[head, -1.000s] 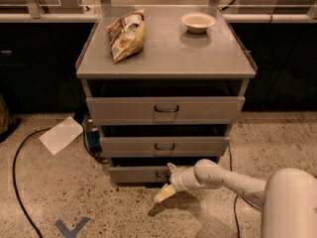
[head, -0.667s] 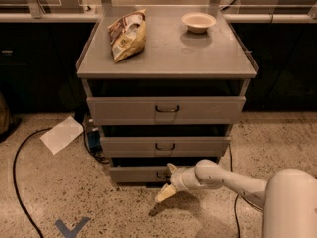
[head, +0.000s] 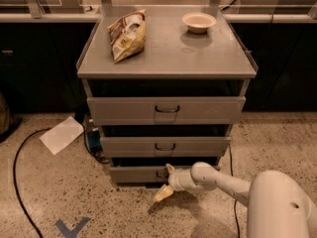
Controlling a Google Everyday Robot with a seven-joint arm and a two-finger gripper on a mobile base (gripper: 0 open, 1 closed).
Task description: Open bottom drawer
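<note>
The bottom drawer (head: pixel 133 174) is the narrowest grey front of the three, low on the grey cabinet, just above the floor. Its small dark handle (head: pixel 161 174) sits at centre, partly covered by my gripper. My gripper (head: pixel 166 181) reaches in from the lower right on a white arm. One cream finger (head: pixel 170 168) is at the handle, the other (head: pixel 162 194) points down and left toward the floor, so the fingers are spread apart. The drawer front stands a little out from the cabinet body.
The middle drawer (head: pixel 165 146) and wider top drawer (head: pixel 166 110) are above. On the cabinet top lie a snack bag (head: pixel 128 34) and a white bowl (head: pixel 198 22). A white paper sheet (head: pixel 62 135) and black cable (head: pixel 20 177) lie on the speckled floor at left.
</note>
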